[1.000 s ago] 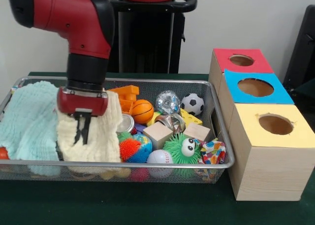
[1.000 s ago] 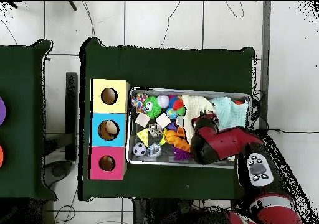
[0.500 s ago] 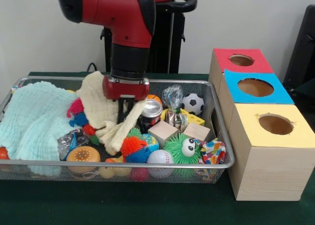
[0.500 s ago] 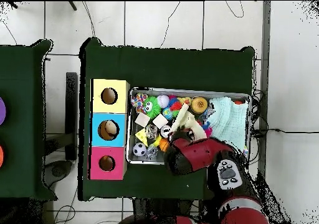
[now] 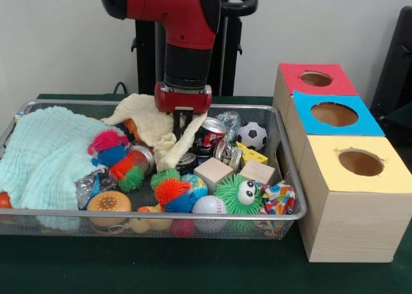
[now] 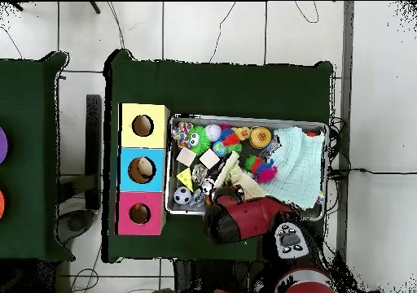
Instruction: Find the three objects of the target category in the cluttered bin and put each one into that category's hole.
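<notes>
At the far rim of the cluttered bin (image 5: 193, 105), the gripper (image 5: 181, 123) is pinching a cream cloth (image 5: 154, 128) that is trailing toward the bin's middle, while an orange plush (image 5: 132, 128) is peeking out just beside it, opposite the blue box's hole (image 5: 315, 78).

The Sawyer's red and black arm (image 5: 187, 24) descends vertically from above, its red-collared black gripper (image 5: 181, 122) pointing straight down with fingers pinched together on pale fabric
</notes>
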